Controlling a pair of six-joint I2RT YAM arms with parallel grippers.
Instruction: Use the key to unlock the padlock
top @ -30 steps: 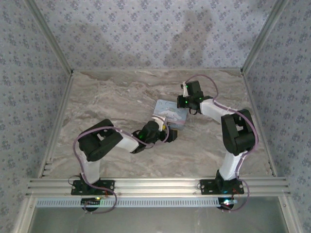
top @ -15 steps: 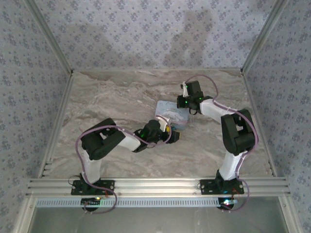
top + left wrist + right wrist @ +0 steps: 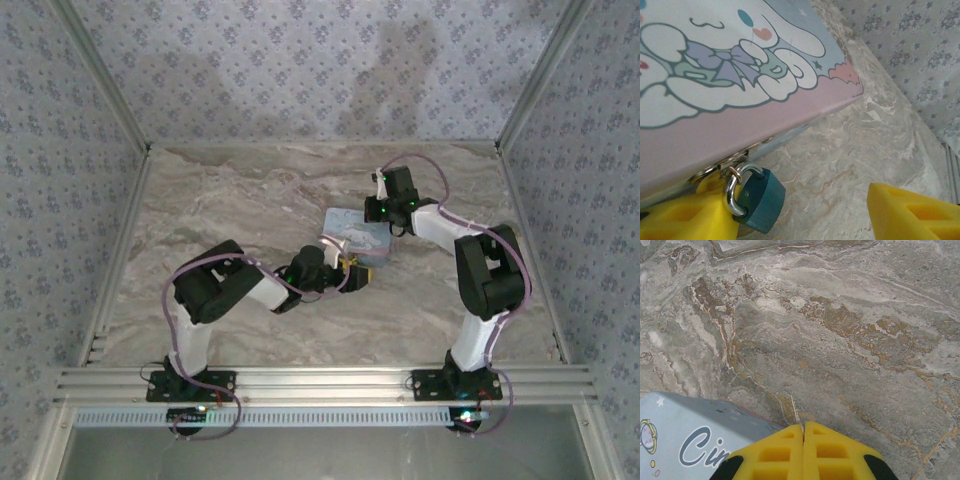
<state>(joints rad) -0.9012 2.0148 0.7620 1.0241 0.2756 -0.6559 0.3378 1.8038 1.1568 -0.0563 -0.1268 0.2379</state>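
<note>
The left hand (image 3: 800, 212) is spread wide, its two yellow fingers (image 3: 685, 217) standing well apart low in the left wrist view. The padlock (image 3: 762, 202), a small teal block with a silver shackle (image 3: 731, 192), hangs from the metal hasp (image 3: 715, 169) at the lower front edge of the cartoon-printed tin box (image 3: 740, 115). It lies right against the inner side of one finger, touching or all but touching it, while the other finger is far off across bare marbled surface (image 3: 840, 165). Nothing is pinched between them

The right hand (image 3: 803, 432) has its yellow fingers pressed flat together, no gap showing. It hovers over the far edge of the tin, whose light-blue side with printed letters sits at the lower left of the right wrist view. A thin pale sliver (image 3: 794, 415) pokes out just past the fingertips; it is too small to tell what it is

From above, the tin lies near the middle of the surface, the left hand at its near side and the right arm (image 3: 440, 225) reaching in from its far right side
</note>
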